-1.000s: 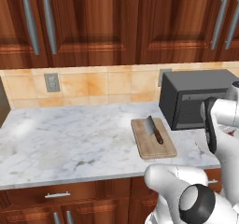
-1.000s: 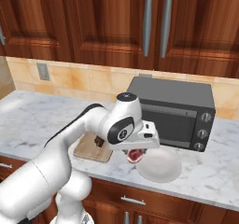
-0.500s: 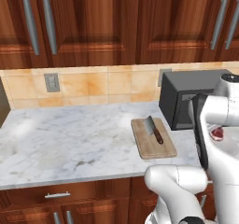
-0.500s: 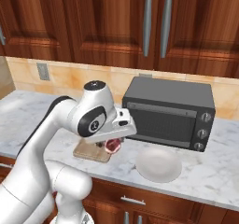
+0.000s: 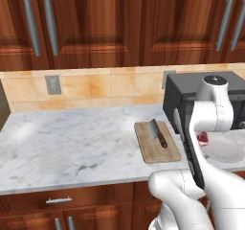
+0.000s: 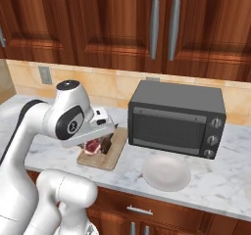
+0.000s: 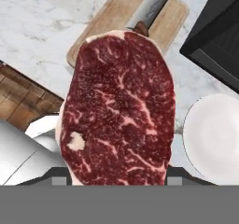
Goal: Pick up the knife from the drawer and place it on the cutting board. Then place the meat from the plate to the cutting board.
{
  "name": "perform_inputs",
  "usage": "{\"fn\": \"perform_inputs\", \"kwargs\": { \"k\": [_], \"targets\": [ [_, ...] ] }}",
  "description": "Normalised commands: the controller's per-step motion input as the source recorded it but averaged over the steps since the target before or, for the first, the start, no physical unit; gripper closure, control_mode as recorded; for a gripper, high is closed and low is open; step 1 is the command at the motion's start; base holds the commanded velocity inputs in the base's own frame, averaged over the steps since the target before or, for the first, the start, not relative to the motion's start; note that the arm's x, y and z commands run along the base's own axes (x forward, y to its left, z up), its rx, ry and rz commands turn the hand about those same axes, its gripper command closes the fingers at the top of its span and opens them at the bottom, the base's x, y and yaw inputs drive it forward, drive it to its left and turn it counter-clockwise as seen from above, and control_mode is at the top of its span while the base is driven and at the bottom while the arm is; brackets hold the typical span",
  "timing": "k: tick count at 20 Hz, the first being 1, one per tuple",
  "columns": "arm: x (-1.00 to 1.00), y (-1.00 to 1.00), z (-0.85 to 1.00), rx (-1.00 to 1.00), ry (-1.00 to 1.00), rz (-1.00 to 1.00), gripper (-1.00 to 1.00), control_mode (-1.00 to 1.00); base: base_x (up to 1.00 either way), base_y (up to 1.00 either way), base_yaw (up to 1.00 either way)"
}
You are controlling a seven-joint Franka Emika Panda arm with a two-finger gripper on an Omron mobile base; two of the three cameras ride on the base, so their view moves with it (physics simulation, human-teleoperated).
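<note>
- The meat [image 7: 119, 108], dark red with whitish marbling and a pale fatty rim, hangs clamped in the gripper [image 6: 100, 142], whose jaws close on its lower end; in the hand view its long axis runs from 6 to 12 o'clock.
- In the right base view the meat [image 6: 92, 146] is held in the air over the near left part of the cutting board [image 6: 113, 153].
- The plate [image 6: 166, 172], round and white, lies bare at 3 o'clock of the board.
- The knife [image 5: 158, 132] lies on the board [image 5: 156, 142], blade toward 11 o'clock, brown handle toward 5 o'clock.
- Behind the plate stands a dark toaster oven [image 6: 176, 118].
</note>
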Motion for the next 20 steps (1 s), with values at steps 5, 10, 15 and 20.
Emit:
{"fn": "perform_inputs", "kwargs": {
  "k": [5, 10, 15, 20],
  "targets": [
    [0.0, 0.66, 0.0, 0.05, 0.0, 0.13, 1.0, -1.0, 0.0, 0.0, 0.0],
    [0.17, 0.32, -0.08, 0.13, 0.0, 0.13, 1.0, -1.0, 0.0, 0.0, 0.0],
    [0.3, 0.1, -0.27, 0.1, -0.01, 0.12, 1.0, -1.0, 0.0, 0.0, 0.0],
    [0.22, 0.2, -0.29, -0.01, 0.0, 0.04, 1.0, -1.0, 0.0, 0.0, 0.0]
  ]
}}
